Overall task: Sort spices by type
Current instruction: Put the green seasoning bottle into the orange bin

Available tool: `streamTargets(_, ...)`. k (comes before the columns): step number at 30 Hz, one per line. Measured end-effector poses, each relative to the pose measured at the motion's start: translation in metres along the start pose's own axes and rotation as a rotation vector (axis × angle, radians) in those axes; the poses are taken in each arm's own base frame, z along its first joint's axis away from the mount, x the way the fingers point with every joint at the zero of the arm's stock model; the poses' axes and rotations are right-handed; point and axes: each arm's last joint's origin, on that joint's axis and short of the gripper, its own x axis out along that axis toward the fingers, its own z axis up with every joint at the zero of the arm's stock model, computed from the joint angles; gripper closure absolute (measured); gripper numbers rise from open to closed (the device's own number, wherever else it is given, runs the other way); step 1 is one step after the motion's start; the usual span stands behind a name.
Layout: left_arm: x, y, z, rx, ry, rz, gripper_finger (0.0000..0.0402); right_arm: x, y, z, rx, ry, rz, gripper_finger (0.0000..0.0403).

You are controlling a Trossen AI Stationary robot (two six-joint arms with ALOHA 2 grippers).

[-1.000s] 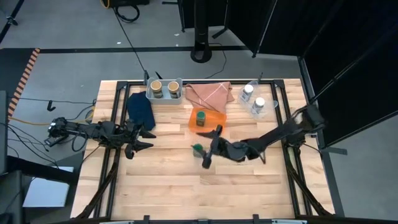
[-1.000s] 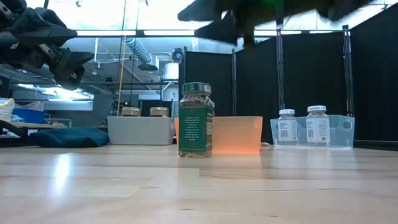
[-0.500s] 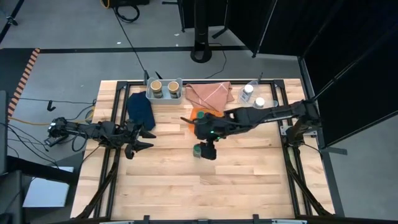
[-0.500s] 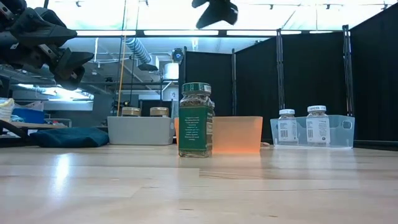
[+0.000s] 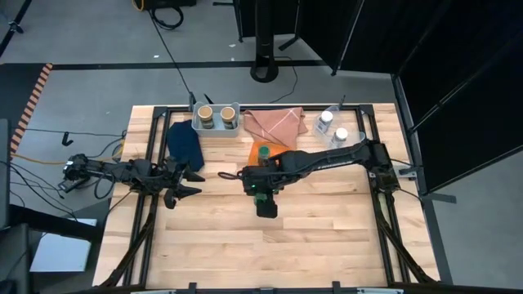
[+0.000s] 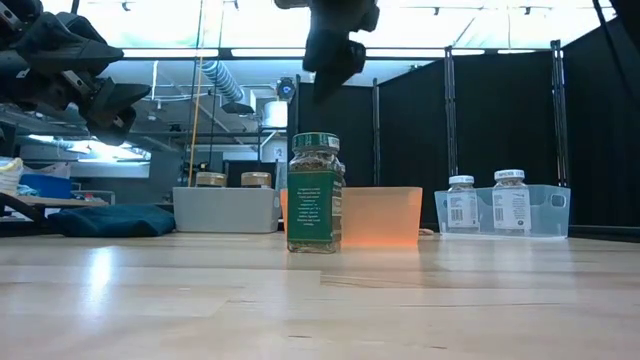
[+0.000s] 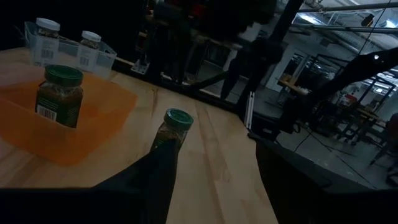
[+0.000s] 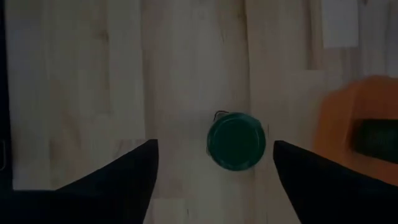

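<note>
The right claw (image 8: 214, 163), its fingers spread, hangs above the upright green-capped jar (image 8: 236, 140) and, descending off-centre, could tip it; the left claw's (image 5: 186, 181) state is unclear.

One jar (image 6: 315, 193) on table (image 6: 320, 300), before tray (image 6: 385, 215).

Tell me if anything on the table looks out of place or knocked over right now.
One green-capped jar stands alone on the bare wood, outside the orange tray that holds its twin. It is upright, nothing spilled. The right pincer hangs open above it; the left pincer waits at the table's left.
</note>
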Motion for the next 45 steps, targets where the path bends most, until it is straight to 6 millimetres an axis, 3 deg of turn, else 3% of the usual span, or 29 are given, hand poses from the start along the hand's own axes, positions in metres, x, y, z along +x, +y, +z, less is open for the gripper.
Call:
streamTargets(7, 0.000, 0.000, 0.000, 0.000, 0.000, 0.000, 0.0178, 0.010, 0.000, 0.002, 0.019, -0.010, -0.019, 0.0048)
streamTargets(29, 0.000, 0.000, 0.000, -0.012, 0.006, -0.009, 0.0178, 0.018, -0.015, 0.003, 0.095, -0.022, -0.089, 0.0034)
streamTargets(39, 0.000, 0.000, 0.000, -0.019, 0.005, -0.009, 0.0178, 0.053, -0.017, 0.000, 0.095, 0.070, -0.103, 0.0037)
streamTargets(45, 0.000, 0.000, 0.000, -0.024, 0.005, -0.010, 0.0178, 0.055, -0.018, 0.000, 0.095, 0.074, -0.125, 0.0038)
